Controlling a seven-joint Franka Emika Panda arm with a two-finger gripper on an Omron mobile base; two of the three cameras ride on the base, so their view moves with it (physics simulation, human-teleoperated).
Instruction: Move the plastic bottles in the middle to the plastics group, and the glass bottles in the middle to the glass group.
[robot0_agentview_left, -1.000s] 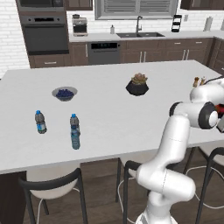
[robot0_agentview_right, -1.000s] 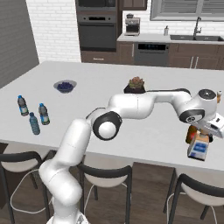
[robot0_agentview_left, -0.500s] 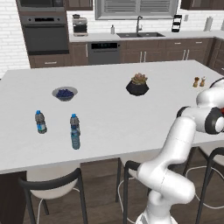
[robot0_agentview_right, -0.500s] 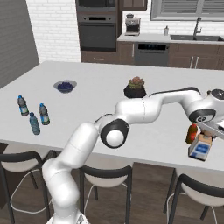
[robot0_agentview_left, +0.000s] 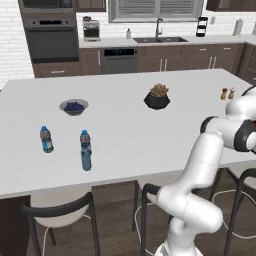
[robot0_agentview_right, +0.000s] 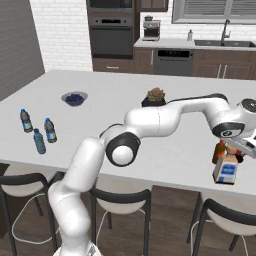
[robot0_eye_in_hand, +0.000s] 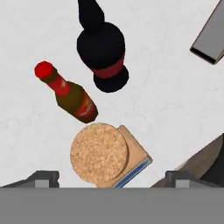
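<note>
The jaws have just sprung apart — half a second ago they were clamped on the squarish tan bottle (robot0_agentview_right: 225, 170), and now they stand wide on either side of its tan stopper (robot0_eye_in_hand: 99, 153), gripping nothing. The gripper (robot0_eye_in_hand: 107, 180) hovers directly above that bottle, which stands upright on the worktop (robot0_agentview_right: 100, 95) near its right front edge, just beside the amber-brown bottle (robot0_eye_in_hand: 68, 92) with the red cap and near the dark bottle (robot0_eye_in_hand: 101, 46) with the red band. By my reading both glass bottles from the middle have now joined the glass group — three bottles stand there. At the far left three small blue-capped bottles (robot0_agentview_right: 37, 131) stand close together, so the plastic side looks finished too. Elsewhere: one bowl (robot0_agentview_left: 74, 106) of dark berries, one potted plant (robot0_agentview_left: 157, 96), two shakers (robot0_agentview_left: 227, 93).
</note>
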